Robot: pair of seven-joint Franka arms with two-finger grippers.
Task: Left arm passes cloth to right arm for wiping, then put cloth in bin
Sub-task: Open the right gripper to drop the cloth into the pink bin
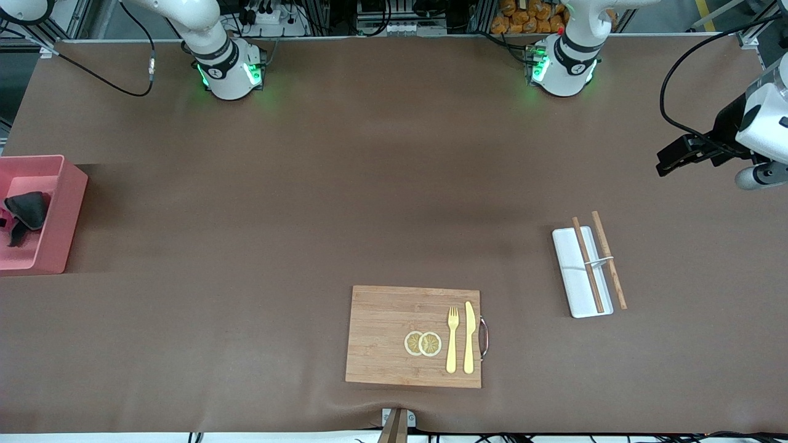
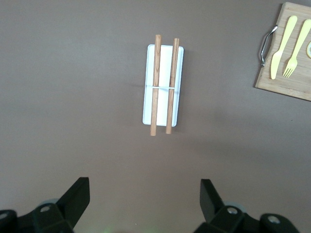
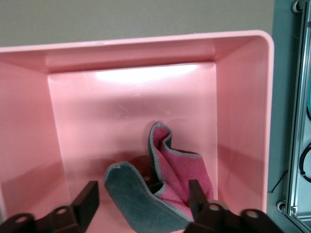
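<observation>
Cloth lying crumpled in bin, directly beneath right gripper, fingers spread wide and holding nothing; left gripper likewise wide, waiting over table.

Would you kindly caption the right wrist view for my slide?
Open right gripper above the crumpled cloth lying inside the pink bin.

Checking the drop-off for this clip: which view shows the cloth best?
The right wrist view: the cloth fills the frame's middle, crumpled inside the pink bin, grey face and pink side both visible. The front view shows it only as a small dark lump at the picture's edge. The left wrist view does not show it.
</observation>
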